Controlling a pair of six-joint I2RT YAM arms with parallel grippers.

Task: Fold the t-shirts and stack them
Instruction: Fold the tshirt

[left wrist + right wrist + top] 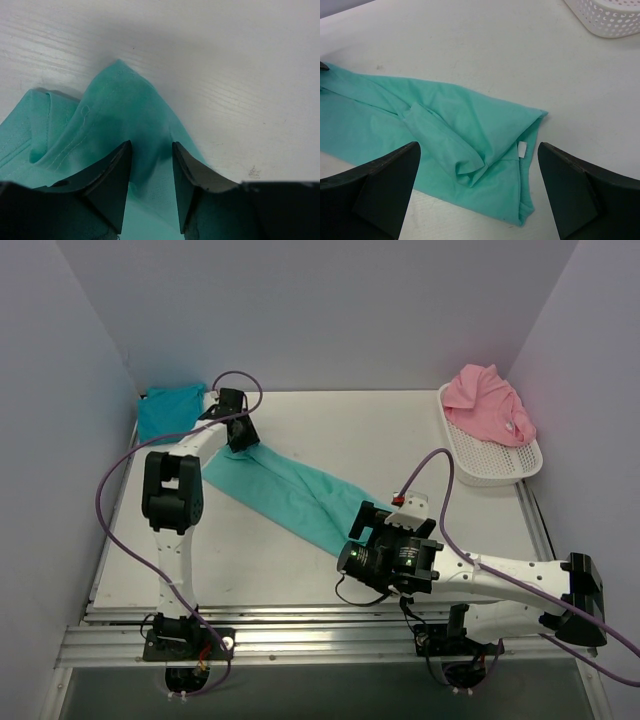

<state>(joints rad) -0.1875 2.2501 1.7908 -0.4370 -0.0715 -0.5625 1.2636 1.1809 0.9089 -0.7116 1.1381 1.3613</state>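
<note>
Top external view: sea-green t-shirt [290, 495] lies in a long strip, far-left to near-right, one arm at each end. Left gripper [150, 145] straddles the far corner, jaws narrowed, can't tell if they're biting; right gripper [479, 147] hangs wide open over the near end.

The left arm [172, 540] and right arm [505, 580] are white tubes with chunky black joint housings. A purple cable [105, 490] trails along each. The right arm's black wrist block [392, 558] shows tiny green lights, with a white bracket [413, 504] at its 12 o'clock. The left gripper [151, 145] and right gripper [479, 146] have matte black wedge fingers [385, 185].
</note>
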